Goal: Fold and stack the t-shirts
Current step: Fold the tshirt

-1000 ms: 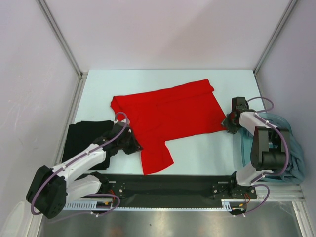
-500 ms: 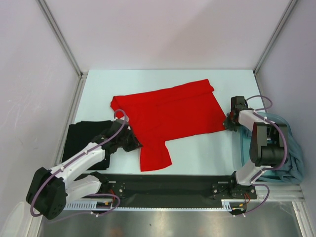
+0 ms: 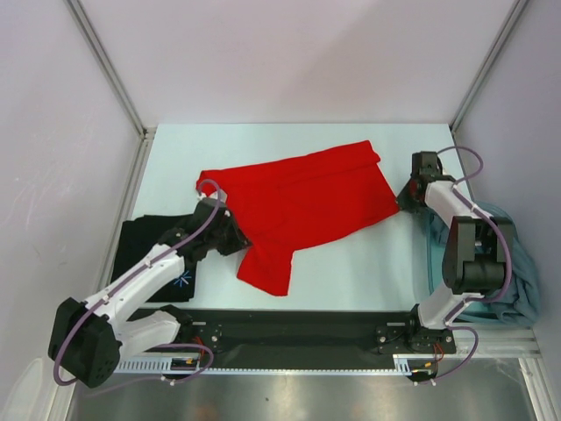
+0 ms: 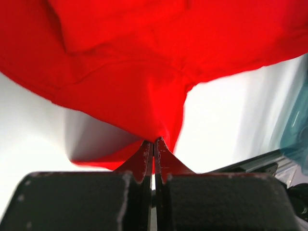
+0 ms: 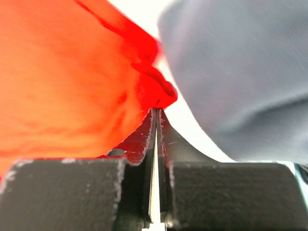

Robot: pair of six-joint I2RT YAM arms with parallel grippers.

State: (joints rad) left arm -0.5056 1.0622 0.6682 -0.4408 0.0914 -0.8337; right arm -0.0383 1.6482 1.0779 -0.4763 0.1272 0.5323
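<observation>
Up top from the overhead cam, the red t-shirt point(image 3: 307, 197) lies spread across the middle of the table point(image 3: 368, 263). Its long axis runs left to right, the right end tilted a bit toward the far side, and one flap sticks out toward the near edge. The left gripper point(image 3: 235, 240) sits at the shirt's near-left edge and the right gripper point(image 3: 406, 200) at its right corner, but both are too small here to read the jaws. The black t-shirt point(image 3: 140, 241) on the left is half covered by the left arm, with just its starburst print point(image 3: 182, 281) peeking out. The teal-grey t-shirts point(image 3: 519, 263) are heaped at the right edge, partly behind the right arm.

Left wrist cam: jaws pressed together, pinching a peak of red cloth at the tips. The shirt fills the upper frame, raised off the table with a shadow under it. There's a teal blur at the far right.

Right wrist cam: jaws closed on a bunched red corner. Blurry grey-blue cloth blocks the upper right, too close to make out
</observation>
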